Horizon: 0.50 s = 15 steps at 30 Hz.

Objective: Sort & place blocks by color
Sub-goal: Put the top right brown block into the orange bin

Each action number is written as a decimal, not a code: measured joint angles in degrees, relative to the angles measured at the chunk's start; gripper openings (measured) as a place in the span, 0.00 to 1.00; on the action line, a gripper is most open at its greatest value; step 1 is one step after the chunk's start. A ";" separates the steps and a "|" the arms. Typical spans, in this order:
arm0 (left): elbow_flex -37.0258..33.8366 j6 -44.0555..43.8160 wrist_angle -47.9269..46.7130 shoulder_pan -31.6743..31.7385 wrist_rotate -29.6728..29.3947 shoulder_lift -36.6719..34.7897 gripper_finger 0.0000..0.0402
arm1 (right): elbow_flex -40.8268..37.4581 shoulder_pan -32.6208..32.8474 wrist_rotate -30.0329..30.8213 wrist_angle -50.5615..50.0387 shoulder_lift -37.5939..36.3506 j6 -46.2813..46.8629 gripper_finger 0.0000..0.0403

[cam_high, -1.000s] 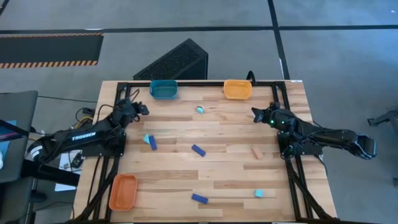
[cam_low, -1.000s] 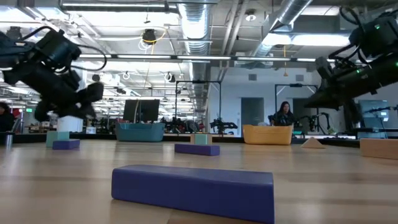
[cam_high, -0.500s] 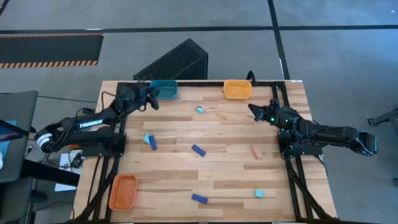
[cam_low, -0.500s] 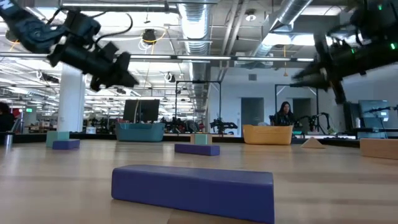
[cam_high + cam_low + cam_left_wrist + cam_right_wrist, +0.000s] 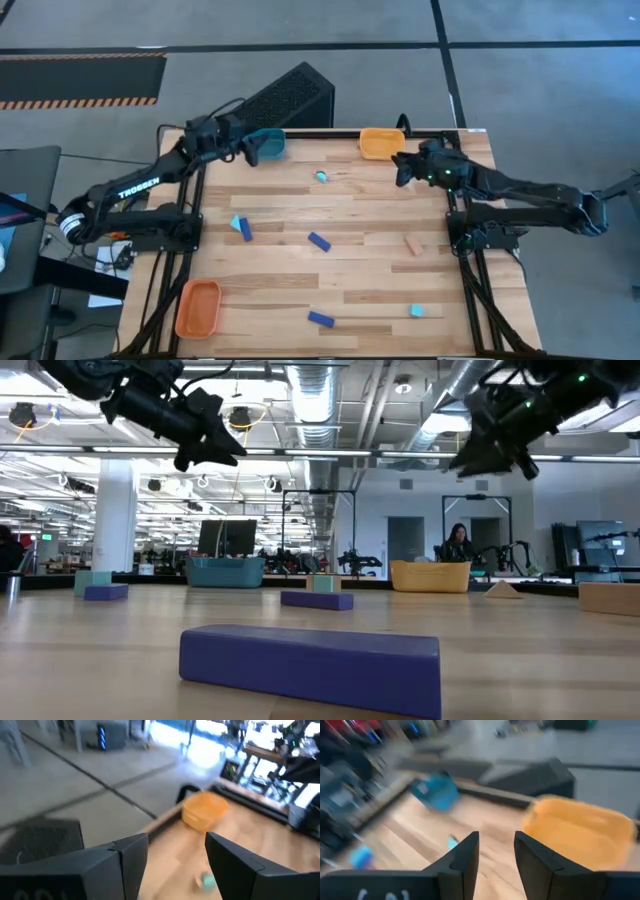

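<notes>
Since the earlier frame both arms have swung toward the table's far edge; no block has shifted. Blocks lie scattered: dark blue bars mid-table (image 5: 319, 241) and near the front edge (image 5: 321, 320), cyan chunks (image 5: 321, 177) (image 5: 416, 311), a tan wooden piece (image 5: 413, 245). Left gripper (image 5: 252, 152) hangs over the teal tray (image 5: 270, 143), fingers parted, empty. Right gripper (image 5: 402, 172) hangs beside the yellow tray (image 5: 380, 145), parted, empty.
</notes>
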 joint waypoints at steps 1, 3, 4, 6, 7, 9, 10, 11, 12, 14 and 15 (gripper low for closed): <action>0.45 0.02 -1.62 -0.02 0.58 -0.31 0.47 | 0.44 -0.89 -0.02 -2.04 1.03 -0.01 0.40; 0.61 0.05 -3.67 -0.09 1.09 -1.32 0.47 | 0.95 -2.81 -1.24 -5.73 3.05 0.01 0.43; 0.61 0.02 -4.15 -0.09 1.11 -1.69 0.47 | 1.05 -3.90 -2.41 -7.35 4.07 0.01 0.45; 0.61 -1.10 -4.17 -0.09 0.68 -2.01 0.47 | 1.25 -6.00 -5.73 -8.52 6.04 -0.01 0.49; 0.61 -2.38 -3.77 -0.16 0.30 -2.07 0.47 | 1.34 -7.09 -7.23 -8.77 7.10 -0.14 0.51; 0.61 -5.43 -1.83 -0.50 -0.18 -1.94 0.47 | 1.39 -9.39 -9.81 -8.98 9.58 -0.47 0.56; 0.61 -7.57 -1.13 -0.89 -0.50 -1.92 0.47 | 1.39 -10.74 -10.71 -9.42 10.88 -0.58 0.58; 0.61 -9.58 -0.66 -1.55 -0.81 -1.92 0.47 | 1.41 -12.13 -11.62 -9.54 12.22 -0.60 0.59; 0.61 -10.99 -0.48 -2.37 -1.10 -1.92 0.47 | 1.67 -13.60 -12.99 -9.80 13.69 -0.58 0.60; 0.61 -11.61 -1.69 -4.52 -1.98 -1.92 0.47 | 2.99 -16.28 -15.78 -12.71 16.73 -0.56 0.62; 0.61 -11.58 -3.04 -5.67 -2.98 -1.92 0.47 | 3.77 -17.33 -16.71 -14.13 18.32 -1.13 0.62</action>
